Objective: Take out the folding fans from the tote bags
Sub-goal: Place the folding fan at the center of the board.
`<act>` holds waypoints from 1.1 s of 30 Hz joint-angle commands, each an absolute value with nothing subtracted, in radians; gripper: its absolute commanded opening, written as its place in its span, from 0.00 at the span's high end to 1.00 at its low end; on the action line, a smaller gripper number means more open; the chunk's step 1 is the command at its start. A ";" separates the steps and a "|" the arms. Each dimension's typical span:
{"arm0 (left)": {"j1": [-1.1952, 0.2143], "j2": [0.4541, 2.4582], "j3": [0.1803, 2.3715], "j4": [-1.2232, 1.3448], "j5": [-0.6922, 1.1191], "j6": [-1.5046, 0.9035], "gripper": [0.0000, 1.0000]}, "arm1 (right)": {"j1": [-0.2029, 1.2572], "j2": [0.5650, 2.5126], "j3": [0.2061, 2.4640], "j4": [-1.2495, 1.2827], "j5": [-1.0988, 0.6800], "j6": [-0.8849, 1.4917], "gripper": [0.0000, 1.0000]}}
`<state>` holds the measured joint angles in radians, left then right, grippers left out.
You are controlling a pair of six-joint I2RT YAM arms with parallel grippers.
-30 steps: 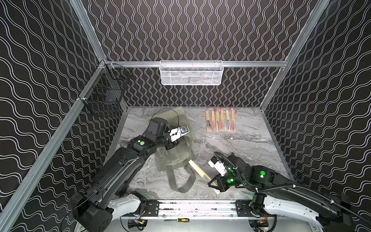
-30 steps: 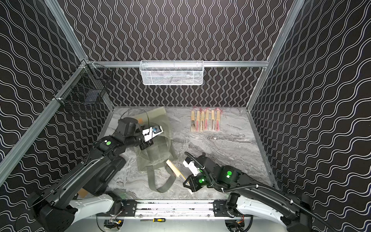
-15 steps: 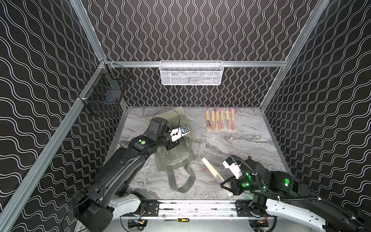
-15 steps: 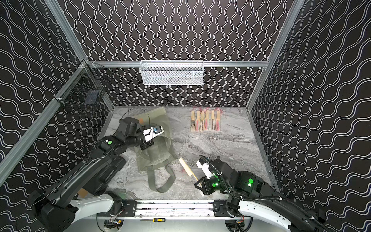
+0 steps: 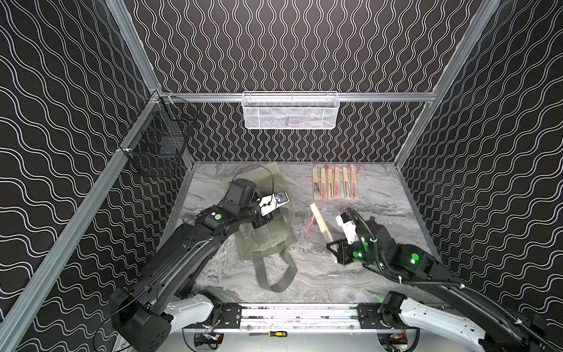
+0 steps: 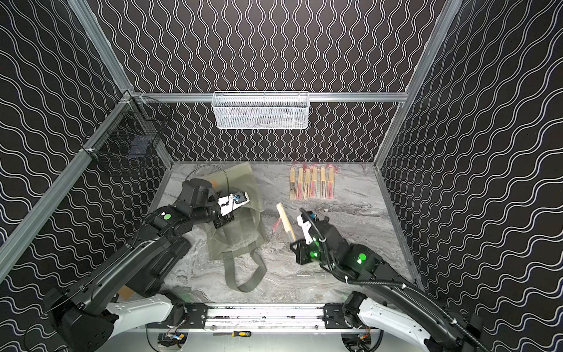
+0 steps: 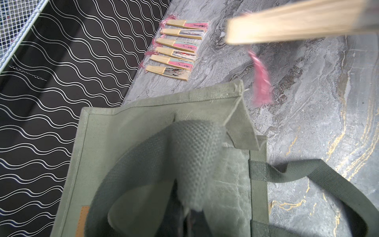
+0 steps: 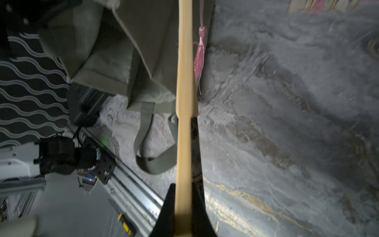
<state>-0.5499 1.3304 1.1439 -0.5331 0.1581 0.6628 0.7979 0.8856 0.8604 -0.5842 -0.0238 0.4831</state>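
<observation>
The grey-green tote bag (image 5: 271,240) (image 6: 234,240) lies left of the middle of the marble table. My left gripper (image 5: 260,224) (image 7: 190,217) is shut on one of its strap handles (image 7: 194,147), holding it up over the bag's mouth. The other strap (image 5: 274,271) lies loose towards the front. My right gripper (image 5: 332,245) (image 8: 183,205) is shut on the end of a light-wood folding fan (image 5: 320,221) (image 6: 285,221) (image 8: 184,71), held clear of the bag to its right, with a pink tassel (image 8: 200,53) hanging from it. Several more folding fans (image 5: 334,184) (image 7: 176,49) lie in a row at the back right.
A white mesh basket (image 5: 291,111) hangs on the back wall and a black wire basket (image 5: 158,149) on the left wall. A screwdriver (image 5: 275,334) lies just in front of the front rail. Patterned walls close in three sides.
My right gripper has carried the fan from the bag's mouth to the right, then further back over the table. The left arm and the bag have hardly moved.
</observation>
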 commanded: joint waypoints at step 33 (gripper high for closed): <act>-0.552 1.334 1.138 -0.477 0.183 0.673 1.00 | -0.056 2.099 1.762 -0.449 -0.071 0.081 0.92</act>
<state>-0.5503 1.3289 1.1355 -0.5236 0.1616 0.6636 -0.0483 2.0850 1.7672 -0.4244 -0.1162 0.1215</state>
